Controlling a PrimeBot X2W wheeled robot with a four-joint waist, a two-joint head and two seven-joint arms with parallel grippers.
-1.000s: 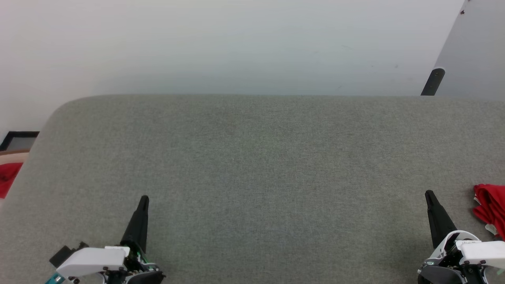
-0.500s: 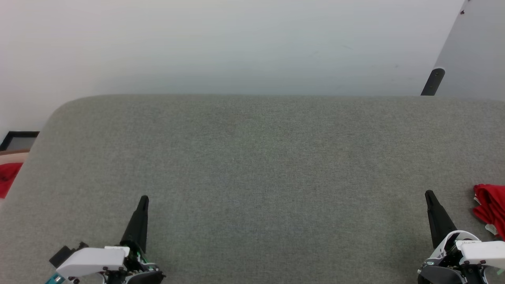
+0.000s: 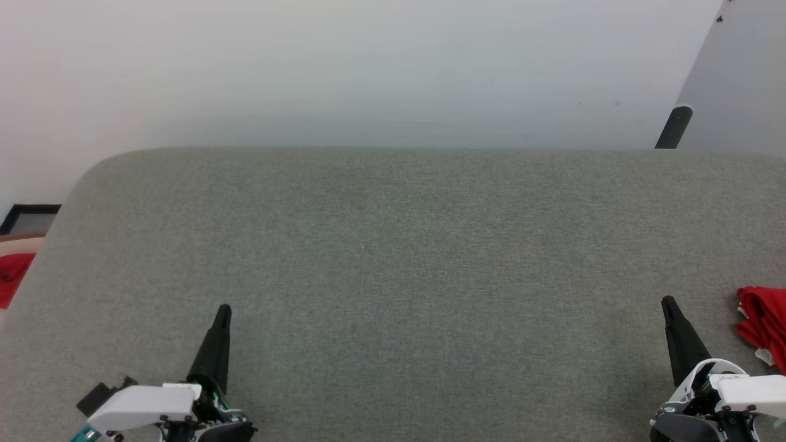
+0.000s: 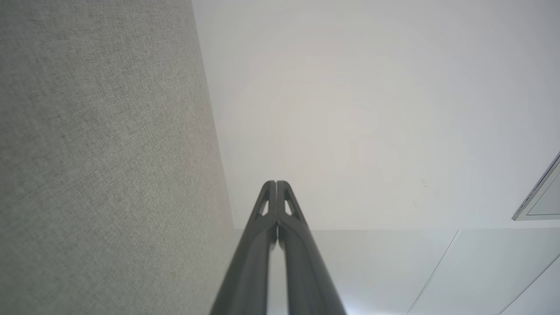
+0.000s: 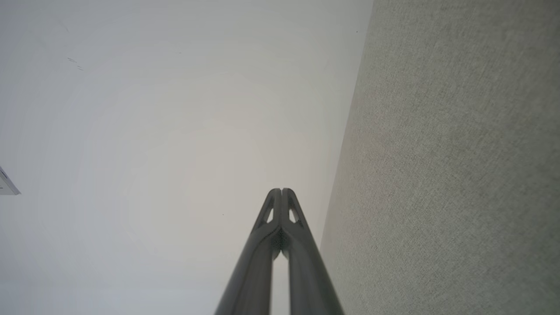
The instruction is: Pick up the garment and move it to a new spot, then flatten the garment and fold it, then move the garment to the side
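While both my arms sit low at the near edge, a wide bench [image 3: 393, 245] covered in grey woven fabric stretches out in front of me. Its far left corner is rounded and its weave lies flat and even across the middle. Behind it rises a plain white wall [image 3: 368, 67]. At the upper right a grey panel [image 3: 737, 86] slants in, with a dark post [image 3: 673, 127] at its foot just past the bench's far edge. Off the bench on my left I see a black frame [image 3: 27, 218] and, nearer to me, a red cloth [image 3: 11, 276] lying beyond the grey surface. My left end effector [image 3: 224, 310] is at the lower left, its fingers [image 4: 262, 245] pressed together tip to tip with nothing between them. My right end effector [image 3: 668, 302] is at the lower right, its fingers [image 5: 302, 258] likewise pressed together and pinching nothing. The garment [image 3: 763, 328] lies bunched on the bench at the right edge of the head view, near my right end effector but apart from it, showing red folds with a bit of white at the near end. That edge cuts it off, so I cannot tell its long axis or which way it points; the visible part runs far to near.
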